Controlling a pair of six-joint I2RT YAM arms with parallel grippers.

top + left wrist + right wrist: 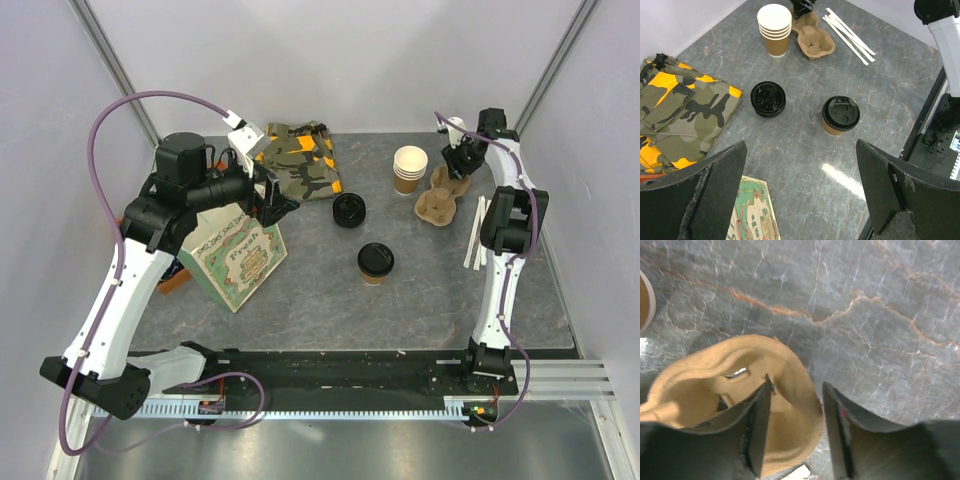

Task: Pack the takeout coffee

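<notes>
The takeout coffee (376, 262) stood upright with its lid on, alone in the open middle of the counter (330, 300). The left gripper (801, 150) hung above the printed paper bag (235, 255), jaws wide apart and empty; its arm hid the bag's mouth from above. The right gripper (797, 382) straddled the rim of the pulp cup carrier (715, 385), jaws apart, one finger inside a well; whether either touched the wall was unclear, and the carrier was cut off by the frame
</notes>
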